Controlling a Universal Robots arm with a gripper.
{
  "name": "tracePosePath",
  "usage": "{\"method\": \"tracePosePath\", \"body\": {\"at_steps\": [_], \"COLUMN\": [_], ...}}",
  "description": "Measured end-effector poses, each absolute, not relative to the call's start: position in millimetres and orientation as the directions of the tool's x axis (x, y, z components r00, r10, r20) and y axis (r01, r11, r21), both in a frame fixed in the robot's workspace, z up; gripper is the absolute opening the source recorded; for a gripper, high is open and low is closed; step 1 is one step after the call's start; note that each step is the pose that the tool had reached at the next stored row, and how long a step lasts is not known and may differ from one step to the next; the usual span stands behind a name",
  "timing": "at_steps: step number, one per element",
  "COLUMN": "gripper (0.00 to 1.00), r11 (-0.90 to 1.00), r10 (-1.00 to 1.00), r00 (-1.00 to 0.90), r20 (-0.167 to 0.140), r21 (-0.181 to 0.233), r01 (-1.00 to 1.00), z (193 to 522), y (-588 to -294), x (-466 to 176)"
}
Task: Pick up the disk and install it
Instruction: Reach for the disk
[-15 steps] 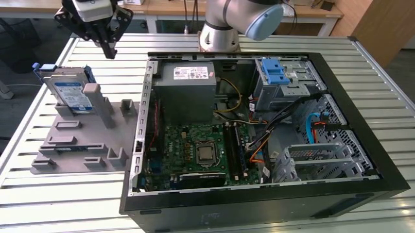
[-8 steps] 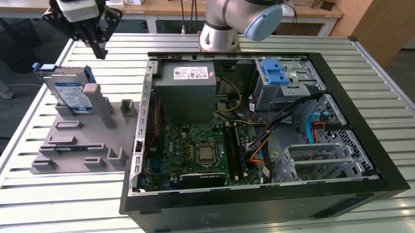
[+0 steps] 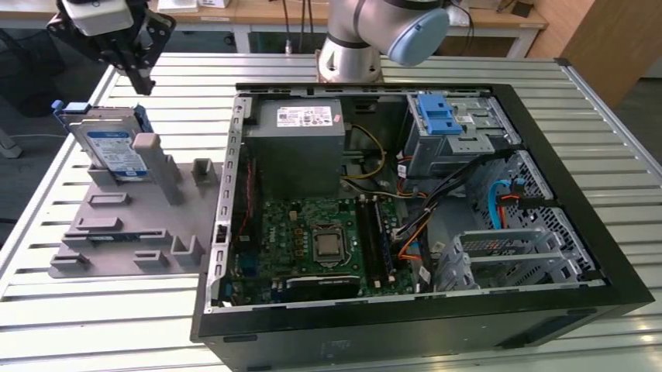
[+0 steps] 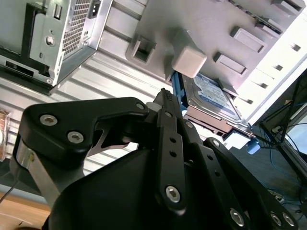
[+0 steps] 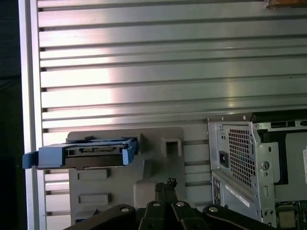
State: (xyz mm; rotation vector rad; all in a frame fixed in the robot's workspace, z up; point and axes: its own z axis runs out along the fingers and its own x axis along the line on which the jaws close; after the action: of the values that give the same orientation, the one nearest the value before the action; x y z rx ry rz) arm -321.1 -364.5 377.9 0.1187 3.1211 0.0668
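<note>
Open PC case [image 3: 414, 335] is set on the slatted counter [image 3: 62, 325], w/ a grey fixture plate [image 3: 155, 225] just beside it, toward the counter's edge on the exterior view's left. The disk [image 3: 110, 149] is propped upright at the plate's far end, against a grey post [image 3: 147, 147]. Beyond and above it, the hand [image 3: 142, 77] is seen w/ fingers pressed together, nothing held, apart from the disk.
</note>
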Motion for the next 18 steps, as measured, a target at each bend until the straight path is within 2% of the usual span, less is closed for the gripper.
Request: {"method": "tracePosePath", "body": {"at_steps": [18], "gripper": [0.11], "r11": [0.996], "r10": [0.076], "r00": [-0.997], "r20": [-0.004], "r21": [0.040], "r01": [0.076], "z": [371], "y": [-355], "x": [-371]}}
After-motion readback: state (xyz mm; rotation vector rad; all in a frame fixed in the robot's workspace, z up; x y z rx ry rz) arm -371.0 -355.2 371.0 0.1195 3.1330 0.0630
